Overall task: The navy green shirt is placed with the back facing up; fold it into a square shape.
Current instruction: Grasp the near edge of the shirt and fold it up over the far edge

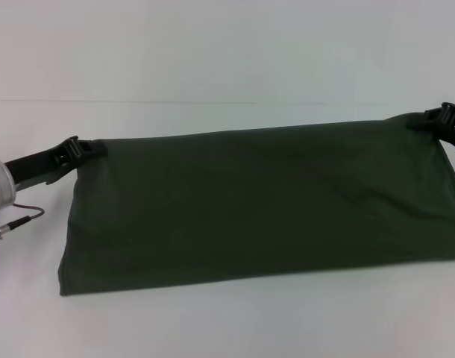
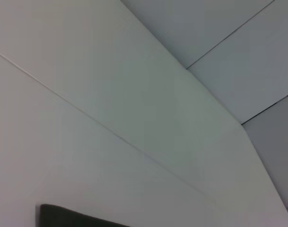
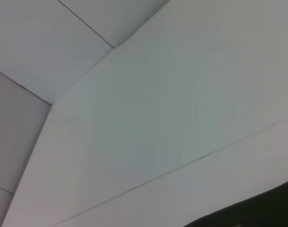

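Fingers: left gripper (image 1: 77, 148) and right gripper (image 1: 436, 116) each pinch a far corner of the navy green shirt (image 1: 265, 205).
Shirt: folded into a long band, long axis running left–right across the white desk (image 1: 212, 321).
Head view: whole band, plain side up.
Wrist views: only dark cloth slivers — fingers unseen.

— What does the navy green shirt (image 1: 257, 205) look like?
— Dark olive, plain on the side that shows, folded into a long band running left to right across the white surface

— How does it sit?
— Its upper edge is raised at both far corners, the lower edge rests on the surface, and the cloth slopes between them with only faint creases
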